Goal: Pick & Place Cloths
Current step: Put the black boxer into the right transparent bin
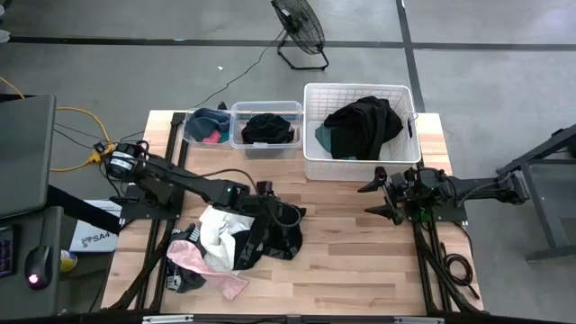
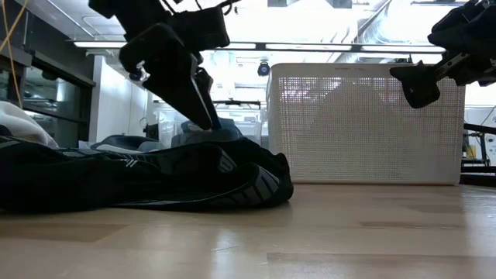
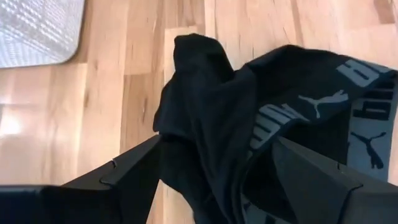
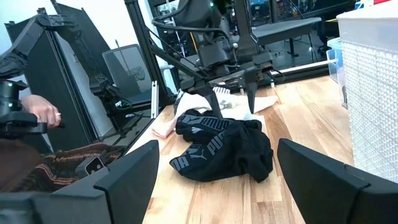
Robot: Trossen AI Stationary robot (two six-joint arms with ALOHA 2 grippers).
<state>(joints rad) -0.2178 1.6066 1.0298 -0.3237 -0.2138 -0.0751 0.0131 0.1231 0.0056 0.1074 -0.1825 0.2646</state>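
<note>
Left hand [image 1: 286, 216] open over black cloths [image 1: 270, 236]; white basket [image 1: 360, 155] holds dark cloths [image 1: 364, 126]

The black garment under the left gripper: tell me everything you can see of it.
The black garment is soft, crumpled fabric with a black waistband carrying grey logos and lettering. It lies bunched on the wooden table at the right edge of the cloth pile, against the white cloth. The left gripper stands open over it, fingers on either side of a raised fold.

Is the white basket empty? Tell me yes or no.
No: the high view shows black cloth and teal cloth inside the white basket.
</note>
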